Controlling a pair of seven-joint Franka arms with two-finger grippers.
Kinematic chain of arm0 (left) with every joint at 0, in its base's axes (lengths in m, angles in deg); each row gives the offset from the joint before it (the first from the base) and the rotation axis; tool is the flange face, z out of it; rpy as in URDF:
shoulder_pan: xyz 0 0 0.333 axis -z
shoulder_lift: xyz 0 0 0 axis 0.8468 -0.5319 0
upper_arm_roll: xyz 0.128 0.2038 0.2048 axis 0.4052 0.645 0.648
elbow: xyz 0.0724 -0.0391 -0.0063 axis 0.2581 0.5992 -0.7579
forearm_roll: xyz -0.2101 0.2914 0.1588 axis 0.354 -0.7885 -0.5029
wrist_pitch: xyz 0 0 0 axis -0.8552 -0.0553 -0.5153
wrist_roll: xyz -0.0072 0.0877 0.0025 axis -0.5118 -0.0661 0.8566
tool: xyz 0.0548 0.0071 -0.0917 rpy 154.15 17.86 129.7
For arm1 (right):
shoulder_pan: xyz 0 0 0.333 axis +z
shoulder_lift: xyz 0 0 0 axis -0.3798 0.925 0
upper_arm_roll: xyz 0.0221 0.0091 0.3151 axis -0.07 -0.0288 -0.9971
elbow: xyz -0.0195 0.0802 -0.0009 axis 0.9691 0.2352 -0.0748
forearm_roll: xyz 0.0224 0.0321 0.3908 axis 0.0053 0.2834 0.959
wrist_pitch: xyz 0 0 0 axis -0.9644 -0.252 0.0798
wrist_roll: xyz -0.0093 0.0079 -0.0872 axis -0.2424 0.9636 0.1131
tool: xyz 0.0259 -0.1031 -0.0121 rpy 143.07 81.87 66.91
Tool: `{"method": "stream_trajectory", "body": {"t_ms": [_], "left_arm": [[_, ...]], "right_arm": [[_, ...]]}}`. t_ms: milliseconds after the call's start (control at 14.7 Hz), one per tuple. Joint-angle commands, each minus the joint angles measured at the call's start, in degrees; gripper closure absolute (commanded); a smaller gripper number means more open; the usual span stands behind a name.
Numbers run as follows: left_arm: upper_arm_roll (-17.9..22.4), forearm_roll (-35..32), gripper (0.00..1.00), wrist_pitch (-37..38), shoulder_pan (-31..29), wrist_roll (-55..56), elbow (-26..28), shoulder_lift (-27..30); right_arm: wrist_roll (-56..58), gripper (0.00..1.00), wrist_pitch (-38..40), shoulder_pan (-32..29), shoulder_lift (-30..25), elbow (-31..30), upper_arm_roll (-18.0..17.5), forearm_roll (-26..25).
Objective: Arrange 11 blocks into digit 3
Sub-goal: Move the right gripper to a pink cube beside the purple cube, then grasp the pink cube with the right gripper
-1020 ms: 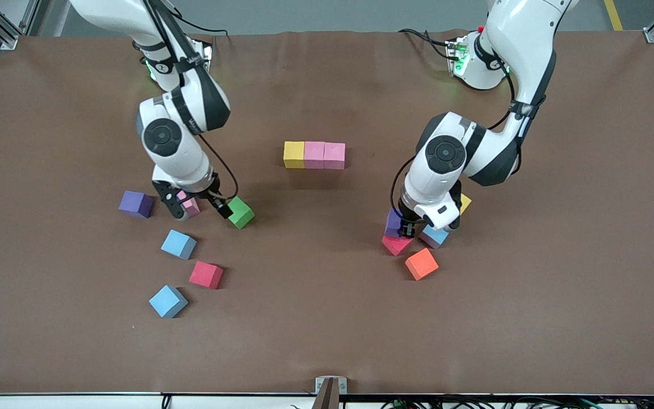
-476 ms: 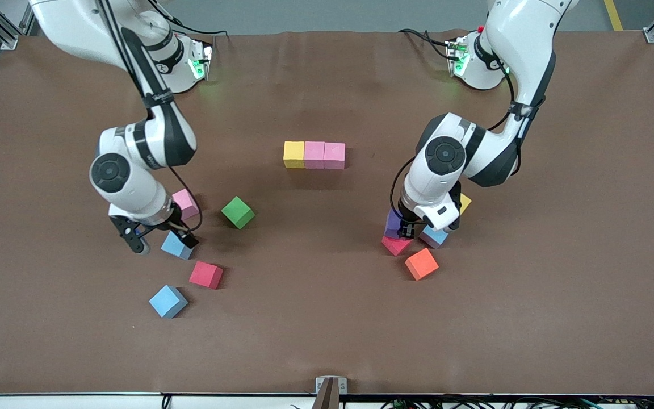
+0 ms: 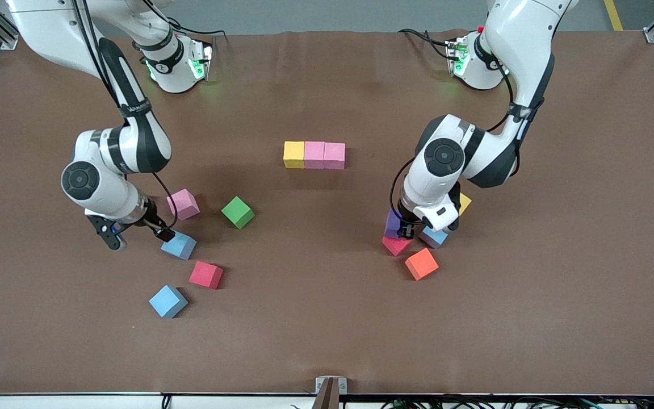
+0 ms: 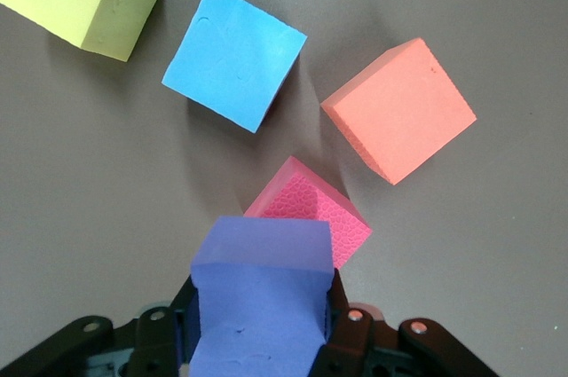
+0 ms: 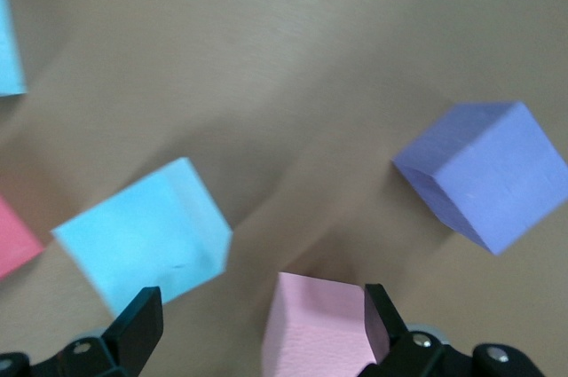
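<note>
- The right claw has swung away from the pink block and the green block toward the right arm's end of the surface; it now hangs low with jaws wide and empty, one finger just beside a light blue block.
- A purple block lies near this claw, though the arm hides it from the front.
- The left claw has not shifted: it stays clamped on another purple block, just over a red block, with an orange block and another light blue one close by.
- Meaning: only the top row of the digit 3 stands, so most of the work remains.
- Room: wide bare surface lies around that row; each claw's cluster is tight, probably risking nudges.
</note>
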Motion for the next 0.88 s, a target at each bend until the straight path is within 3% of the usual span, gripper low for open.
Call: {"method": "stream_trajectory", "body": {"t_ms": [0, 816], "left_arm": [[0.14, 0.46, 0.68, 1.05, 0.32, 0.32, -1.45, -0.55], [0.14, 0.55, 0.68, 1.14, 0.23, 0.32, -2.24, -0.63]], "right_arm": [[-9.84, 0.0, -4.1, -0.46, -5.21, -8.29, -1.11, -0.4], [-14.62, 0.0, -10.51, 1.92, -6.53, -15.68, -1.2, -0.4]]}}
